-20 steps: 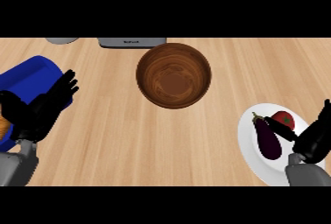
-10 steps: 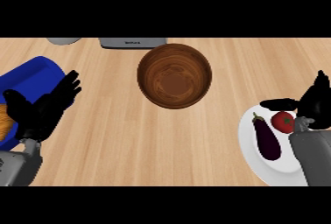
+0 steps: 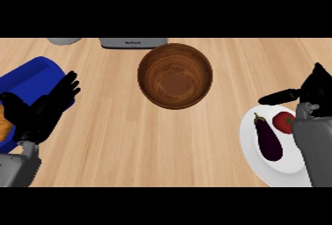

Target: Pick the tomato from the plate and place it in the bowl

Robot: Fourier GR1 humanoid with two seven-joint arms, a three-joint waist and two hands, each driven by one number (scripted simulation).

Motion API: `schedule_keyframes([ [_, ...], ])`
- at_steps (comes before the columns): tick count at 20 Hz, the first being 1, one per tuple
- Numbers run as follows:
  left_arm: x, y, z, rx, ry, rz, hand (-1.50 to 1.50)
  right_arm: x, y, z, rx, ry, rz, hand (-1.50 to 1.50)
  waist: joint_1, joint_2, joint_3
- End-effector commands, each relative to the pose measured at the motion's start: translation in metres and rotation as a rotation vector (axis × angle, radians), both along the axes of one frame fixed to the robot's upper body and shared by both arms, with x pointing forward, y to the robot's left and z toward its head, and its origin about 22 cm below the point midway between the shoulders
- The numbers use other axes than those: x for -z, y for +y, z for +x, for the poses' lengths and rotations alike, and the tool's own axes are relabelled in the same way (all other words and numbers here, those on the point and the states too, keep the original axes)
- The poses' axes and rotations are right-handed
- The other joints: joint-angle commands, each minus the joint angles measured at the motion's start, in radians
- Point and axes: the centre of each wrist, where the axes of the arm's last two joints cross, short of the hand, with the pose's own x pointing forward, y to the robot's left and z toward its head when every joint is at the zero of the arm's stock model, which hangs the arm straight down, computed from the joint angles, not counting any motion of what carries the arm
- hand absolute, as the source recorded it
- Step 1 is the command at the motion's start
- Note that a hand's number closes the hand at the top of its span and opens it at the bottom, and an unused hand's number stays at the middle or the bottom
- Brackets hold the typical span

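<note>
A red tomato (image 3: pixel 283 121) lies on the white plate (image 3: pixel 259 158) at the lower right, beside a dark purple eggplant (image 3: pixel 267 138). My right hand (image 3: pixel 315 89) hangs just beyond the plate's far edge, above the tomato, thumb stretched out to the left and fingers straight; it holds nothing. Its grey forearm covers the plate's right side. The brown wooden bowl (image 3: pixel 176 75) stands empty at the top centre, well left of that hand. Near the left edge my left hand (image 3: pixel 44 108) rests open, fingers up.
A blue dish (image 3: pixel 29 75) sits behind my left hand, with something orange (image 3: pixel 4 126) at the left edge. A grey appliance (image 3: pixel 133 42) and a pale grey object (image 3: pixel 63 40) line the counter's back edge.
My right hand has moved up and away from the plate's middle, uncovering the tomato. My left hand has barely moved.
</note>
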Motion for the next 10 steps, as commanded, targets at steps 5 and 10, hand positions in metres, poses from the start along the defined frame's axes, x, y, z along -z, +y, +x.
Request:
schedule_keyframes([
  [5, -0.011, 0.007, -0.002, 0.010, -0.017, -0.004, 0.00, -0.010, -0.015, -0.001, 0.127, 0.186, 0.033, -1.50, 0.002, 0.000, 0.002],
  [10, -0.006, 0.000, 0.006, -0.006, 0.015, -0.004, 0.00, 0.002, -0.003, 0.006, 0.159, 0.220, 0.047, -1.50, 0.006, 0.003, 0.002],
])
